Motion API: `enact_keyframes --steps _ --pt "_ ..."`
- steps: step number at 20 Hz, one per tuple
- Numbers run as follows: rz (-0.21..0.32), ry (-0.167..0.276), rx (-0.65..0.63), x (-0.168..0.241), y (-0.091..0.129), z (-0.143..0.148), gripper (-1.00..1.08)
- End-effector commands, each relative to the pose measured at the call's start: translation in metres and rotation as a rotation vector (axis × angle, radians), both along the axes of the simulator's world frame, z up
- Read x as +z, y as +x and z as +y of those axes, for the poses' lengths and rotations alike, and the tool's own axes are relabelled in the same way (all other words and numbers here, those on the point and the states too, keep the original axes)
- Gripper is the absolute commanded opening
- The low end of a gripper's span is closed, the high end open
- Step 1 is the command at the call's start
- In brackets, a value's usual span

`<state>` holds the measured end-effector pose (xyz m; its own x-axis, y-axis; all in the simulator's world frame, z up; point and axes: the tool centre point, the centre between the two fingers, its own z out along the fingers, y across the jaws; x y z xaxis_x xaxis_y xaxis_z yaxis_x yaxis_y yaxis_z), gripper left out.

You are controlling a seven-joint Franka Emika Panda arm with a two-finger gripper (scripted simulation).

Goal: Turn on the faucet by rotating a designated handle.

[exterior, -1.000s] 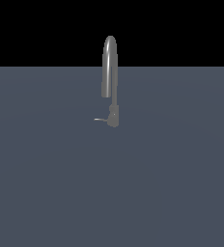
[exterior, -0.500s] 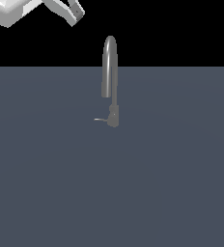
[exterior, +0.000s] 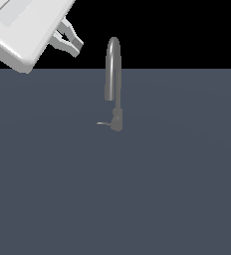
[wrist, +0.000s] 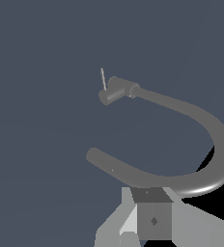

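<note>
The faucet [exterior: 113,69] is a slim grey tap with a high arched spout, standing upright on the dark grey surface [exterior: 177,189] in the middle of the exterior view. The handle [exterior: 103,123] is a thin light-grey rod sticking out of the base toward the exterior view's left. My gripper [exterior: 78,46] hangs in the air at the upper left of that view, above and left of the spout top, touching nothing. Its fingers look pressed together and hold nothing. In the wrist view the faucet [wrist: 181,104], the handle [wrist: 103,79] and my gripper [wrist: 144,221] all show.
The white hand body [exterior: 28,30] fills the upper left corner of the exterior view. The flat grey surface spreads around the faucet on all sides, with black background behind it.
The arm has come into the exterior view from the upper left and moved down and right toward the top of the spout. The faucet and handle have not moved.
</note>
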<state>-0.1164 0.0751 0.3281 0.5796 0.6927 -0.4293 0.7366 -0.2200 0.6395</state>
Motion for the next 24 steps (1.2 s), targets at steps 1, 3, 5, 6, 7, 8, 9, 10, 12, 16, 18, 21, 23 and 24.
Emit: enact_keyframes --steps 1,3,5,6,7,8,9,10,12,16,18,21,23,24 --pt "0.001 -0.042 0.047 -0.010 0.004 0.003 -1.00" --pt "0.002 -0.074 0.081 -0.017 0.008 0.004 -1.00" --pt "0.003 -0.106 0.115 -0.024 0.011 0.006 -1.00" --pt "0.003 -0.121 0.131 -0.028 0.012 0.007 -1.00" --pt "0.003 -0.136 0.147 -0.031 0.014 0.007 -1.00" --pt "0.004 -0.151 0.163 -0.035 0.015 0.008 -1.00" --pt "0.004 -0.166 0.179 -0.038 0.017 0.009 -1.00" --pt "0.004 -0.181 0.195 -0.042 0.018 0.009 -1.00" --pt "0.004 -0.210 0.226 -0.049 0.021 0.010 -1.00" --pt "0.005 -0.268 0.287 -0.062 0.027 0.012 -1.00" --pt "0.005 -0.297 0.317 -0.069 0.029 0.012 -1.00" --pt "0.005 -0.340 0.362 -0.079 0.034 0.013 -1.00" --pt "0.005 -0.369 0.392 -0.086 0.036 0.013 -1.00" --pt "0.005 -0.384 0.407 -0.089 0.038 0.013 -1.00"
